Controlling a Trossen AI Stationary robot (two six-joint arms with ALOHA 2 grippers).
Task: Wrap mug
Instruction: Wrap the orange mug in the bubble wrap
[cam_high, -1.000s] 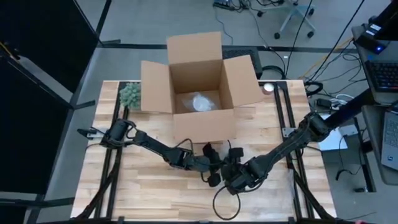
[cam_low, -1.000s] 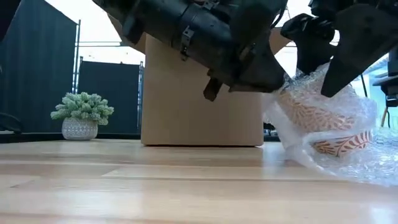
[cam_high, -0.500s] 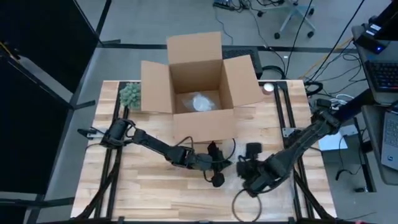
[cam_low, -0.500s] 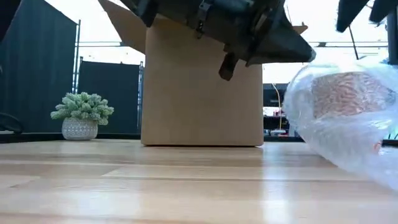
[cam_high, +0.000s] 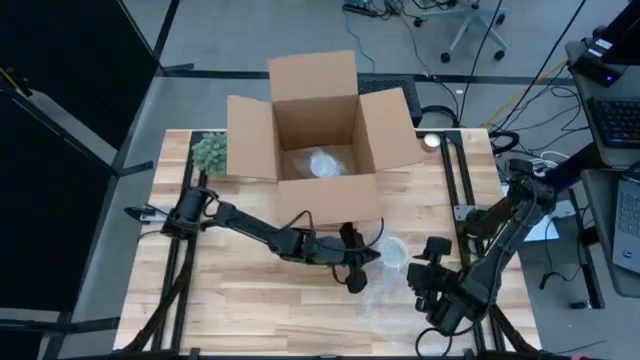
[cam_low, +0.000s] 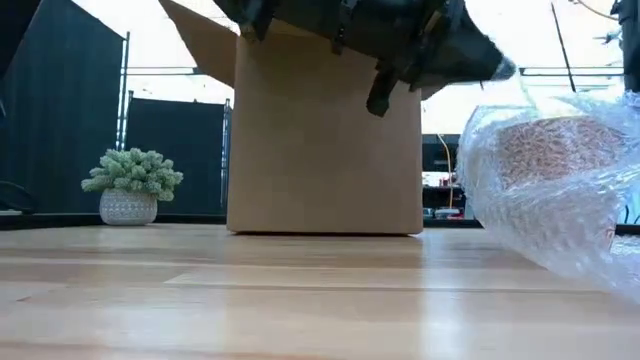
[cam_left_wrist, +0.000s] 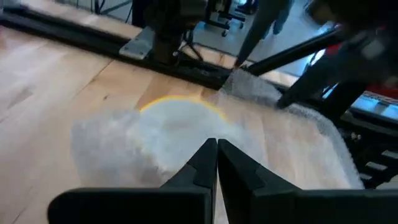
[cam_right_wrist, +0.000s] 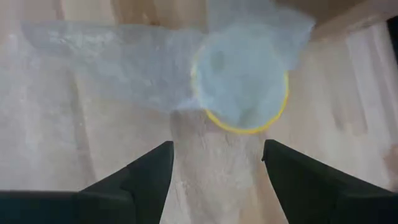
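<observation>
At the far left of my table stands a small potted plant (cam_high: 209, 152), near the left flap of the open cardboard box (cam_high: 318, 140); the box sits at the back of the wooden table (cam_high: 240, 300), and something pale and crumpled lies inside it, which I cannot make out; my left arm reaches from the left edge across the boards toward the middle, and my left gripper (cam_high: 357, 268) hangs just in front of the box; in my left wrist view the two fingers (cam_left_wrist: 205, 163) are pressed together with nothing between them, pointing at the mug (cam_left_wrist: 180, 127) under its wrap; the mug (cam_high: 393, 252) stands just to the right of that gripper, its yellow rim showing through the bubble wrap (cam_high: 385, 290) that covers it and trails loosely over the wood toward the front; in the low view the wrapped mug (cam_low: 545, 150) shows its orange pattern through the plastic; my right gripper (cam_high: 435, 290) sits further right and nearer the front edge, a little apart from the mug; its fingers (cam_right_wrist: 137, 174) are spread wide, released, holding nothing, with the wrapped mug ahead of them.
</observation>
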